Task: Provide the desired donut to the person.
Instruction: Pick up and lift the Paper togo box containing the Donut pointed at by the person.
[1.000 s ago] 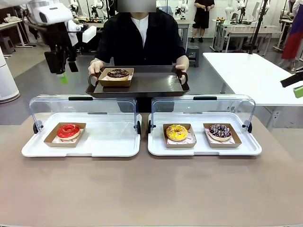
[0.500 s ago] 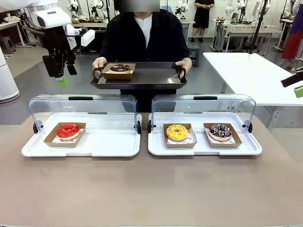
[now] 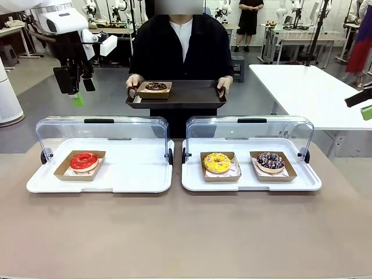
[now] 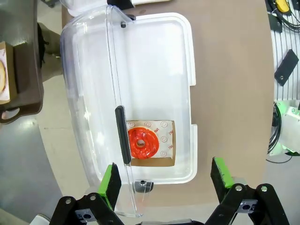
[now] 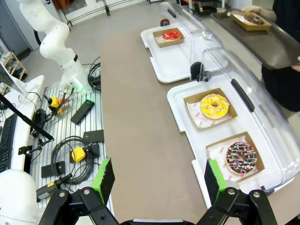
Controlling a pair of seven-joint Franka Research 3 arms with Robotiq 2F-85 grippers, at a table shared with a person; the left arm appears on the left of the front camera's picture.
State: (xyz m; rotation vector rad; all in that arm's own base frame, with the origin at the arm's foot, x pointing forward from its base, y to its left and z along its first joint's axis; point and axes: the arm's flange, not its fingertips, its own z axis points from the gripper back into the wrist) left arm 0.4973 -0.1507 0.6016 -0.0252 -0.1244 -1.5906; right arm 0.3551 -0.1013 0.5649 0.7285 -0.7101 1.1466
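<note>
The person [image 3: 180, 52] is holding a dark rectangular tray [image 3: 192, 92] bearing a chocolate-glazed ring donut [image 3: 156, 86]; delivery is looking complete. Left gripper [image 4: 165, 168] and right gripper [image 5: 159, 164] are hanging, jaws wide, empty.

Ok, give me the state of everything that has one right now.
Left case lid: open, tipped back.
Right case lid: open, tipped back.
Left gripper: open, empty.
Right gripper: open, empty.
Dark tray: held by the person at both handles, one boxed chocolate donut on it.
</note>
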